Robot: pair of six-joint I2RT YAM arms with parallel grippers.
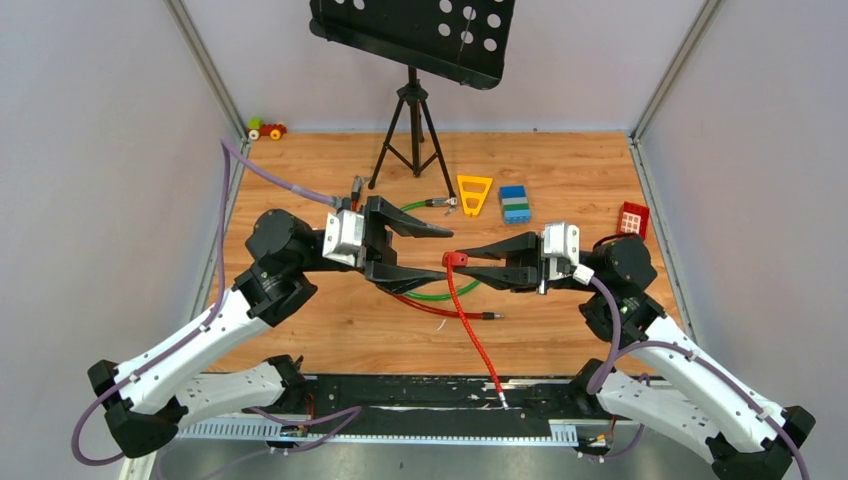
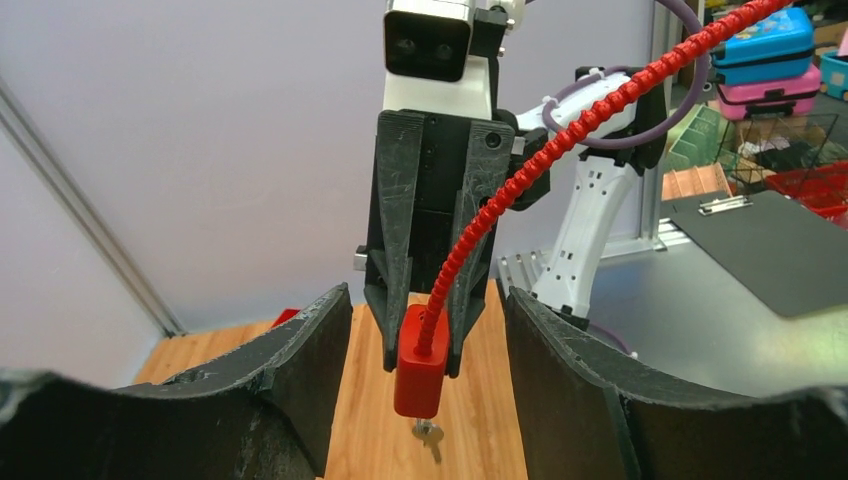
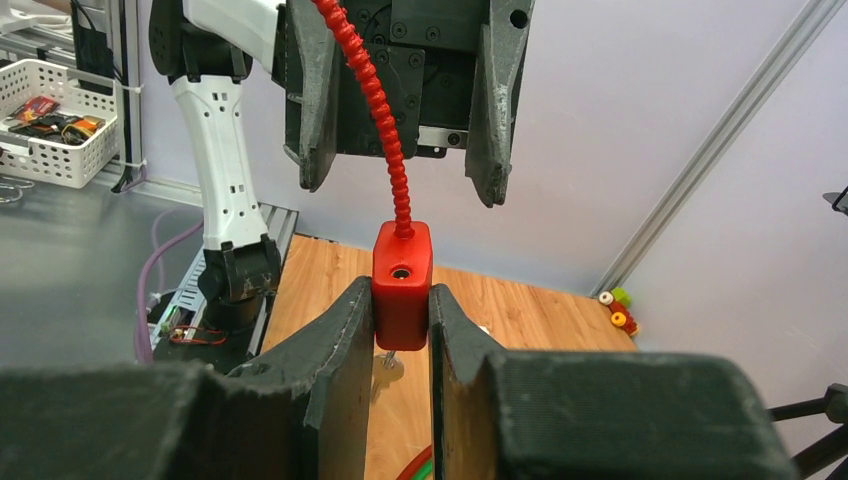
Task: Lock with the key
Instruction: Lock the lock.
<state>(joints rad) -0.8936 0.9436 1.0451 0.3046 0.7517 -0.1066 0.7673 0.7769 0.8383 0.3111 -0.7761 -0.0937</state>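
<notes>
Your key (image 2: 428,436), tiny and silvery, sits in the underside of the small red padlock (image 2: 420,362), bow hanging straight down, clear of the bench (image 2: 480,420); a red ribbed cable (image 2: 560,140) leaves the padlock's top.

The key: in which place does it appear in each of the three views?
Top external: not visible, likely hidden below the red lock.
Left wrist: bottom centre, the key just under the red lock.
Right wrist: lower centre, the key under the red lock.
Shared landmark: the red lock.
</notes>
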